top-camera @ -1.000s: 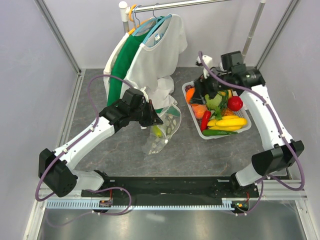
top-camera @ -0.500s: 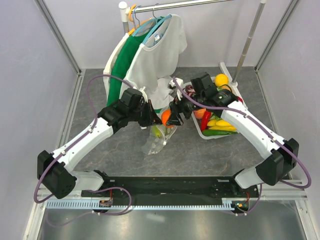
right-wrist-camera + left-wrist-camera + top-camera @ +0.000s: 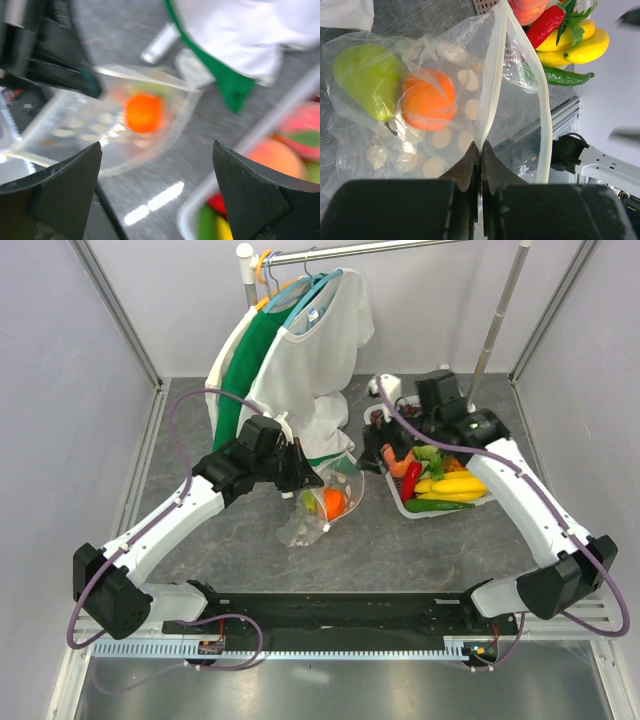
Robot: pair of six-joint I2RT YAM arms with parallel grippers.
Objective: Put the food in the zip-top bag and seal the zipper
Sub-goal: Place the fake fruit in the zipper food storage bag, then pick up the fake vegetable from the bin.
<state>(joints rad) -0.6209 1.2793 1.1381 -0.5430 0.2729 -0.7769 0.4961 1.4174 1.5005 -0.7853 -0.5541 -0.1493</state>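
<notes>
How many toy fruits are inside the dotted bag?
2: a glossy green fruit in the clear dotted plastic bag, a round orange fruit beside it; folds may hide more.

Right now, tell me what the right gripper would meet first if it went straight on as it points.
Most likely the open mouth of the zip-top bag, then the orange fruit inside it; the right gripper, open, frames both, though blur leaves depth unclear.

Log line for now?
left gripper: shut on zip-top bag | right gripper: open, empty | inside: orange fruit, green fruit | zipper: open
</notes>
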